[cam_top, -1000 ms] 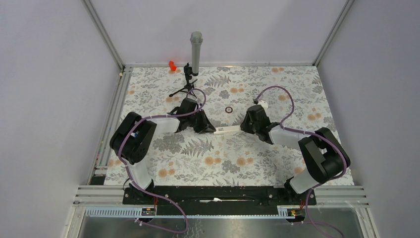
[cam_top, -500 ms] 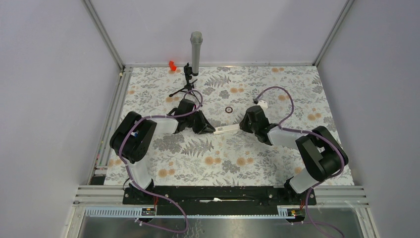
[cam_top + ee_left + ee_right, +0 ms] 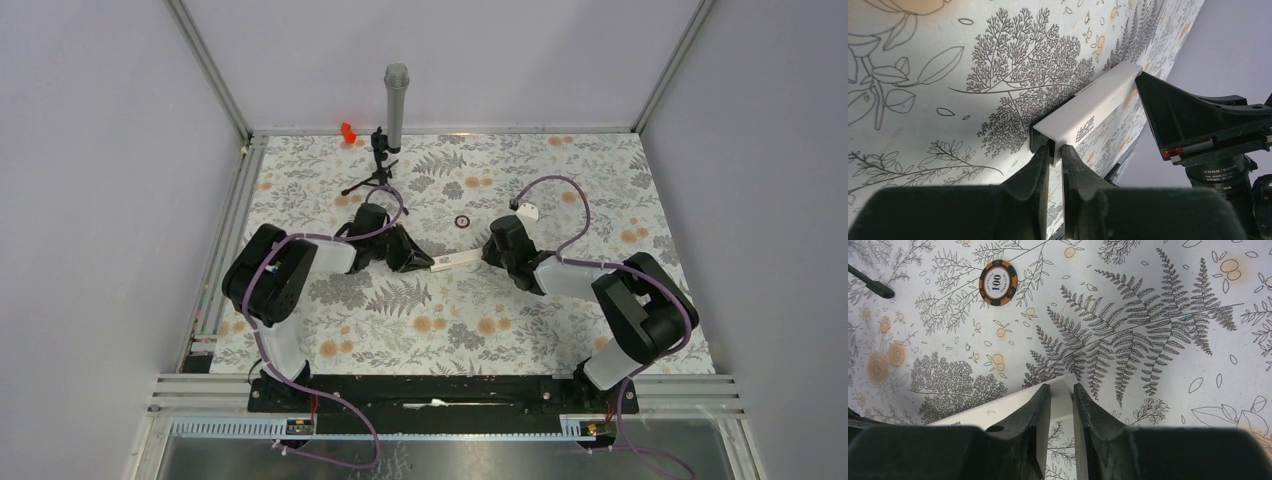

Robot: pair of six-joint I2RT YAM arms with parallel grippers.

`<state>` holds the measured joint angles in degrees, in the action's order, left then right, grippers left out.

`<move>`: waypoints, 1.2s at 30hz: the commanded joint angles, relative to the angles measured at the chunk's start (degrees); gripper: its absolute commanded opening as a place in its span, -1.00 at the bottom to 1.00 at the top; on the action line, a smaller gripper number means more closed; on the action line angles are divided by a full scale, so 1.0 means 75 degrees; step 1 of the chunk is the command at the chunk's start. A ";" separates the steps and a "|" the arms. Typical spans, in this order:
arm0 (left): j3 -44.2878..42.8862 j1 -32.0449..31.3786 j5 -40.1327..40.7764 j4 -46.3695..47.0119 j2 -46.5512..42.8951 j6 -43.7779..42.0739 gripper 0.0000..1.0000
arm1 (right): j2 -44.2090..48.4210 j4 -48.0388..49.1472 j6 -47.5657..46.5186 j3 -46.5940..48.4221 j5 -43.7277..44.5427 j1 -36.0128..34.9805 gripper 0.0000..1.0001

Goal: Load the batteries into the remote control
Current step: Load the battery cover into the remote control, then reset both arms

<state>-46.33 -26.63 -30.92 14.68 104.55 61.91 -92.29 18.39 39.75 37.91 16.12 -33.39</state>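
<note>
The remote control [image 3: 457, 261] is a slim white bar held by its two ends, low over the floral mat. My left gripper [image 3: 427, 264] is shut on its left end. In the left wrist view that end [image 3: 1093, 107] sits pinched between my left gripper [image 3: 1055, 150]. My right gripper [image 3: 487, 255] is shut on the right end. In the right wrist view the white bar [image 3: 998, 410] runs left from my right gripper [image 3: 1062, 389]. The batteries are out of view.
An orange and black poker chip [image 3: 463, 221] lies just beyond the remote, also the chip [image 3: 998, 282] in the right wrist view. A microphone on a small tripod [image 3: 394, 105] stands at the back, with a red piece [image 3: 347, 131] beside it.
Both grippers and the remote between them have stayed about where they were. The grips have not changed.
</note>
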 commanded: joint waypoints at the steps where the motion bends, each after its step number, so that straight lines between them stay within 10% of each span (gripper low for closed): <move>1: 0.0023 -0.0314 0.0055 0.1068 0.0290 0.0326 -1.00 | -0.0527 -0.1725 0.0348 0.0022 -0.2535 -0.1206 -0.73; 8: -0.0277 -0.0160 0.1045 -0.0839 -0.0519 -0.0751 -0.95 | -0.0327 -0.2828 -0.0486 0.0991 -0.1137 -0.0861 -0.49; 29: -0.1686 -0.0129 0.3804 -0.4242 -0.2493 -0.2754 0.52 | 0.1942 -0.3949 -0.1832 0.2286 -0.0570 0.0627 0.20; 31: -0.1876 -0.0117 0.4074 -0.4616 -0.2942 -0.3011 0.93 | 0.2448 -0.4207 -0.2088 0.2433 -0.0345 0.0639 0.31; 36: -0.2608 -0.0117 0.5007 -0.5708 -0.4069 -0.3708 0.98 | 0.3955 -0.4640 -0.2658 0.2732 0.0555 0.0643 0.71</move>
<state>-59.64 -27.75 -1.32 -21.54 81.08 40.16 -70.24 -12.78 24.69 54.57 13.39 -28.80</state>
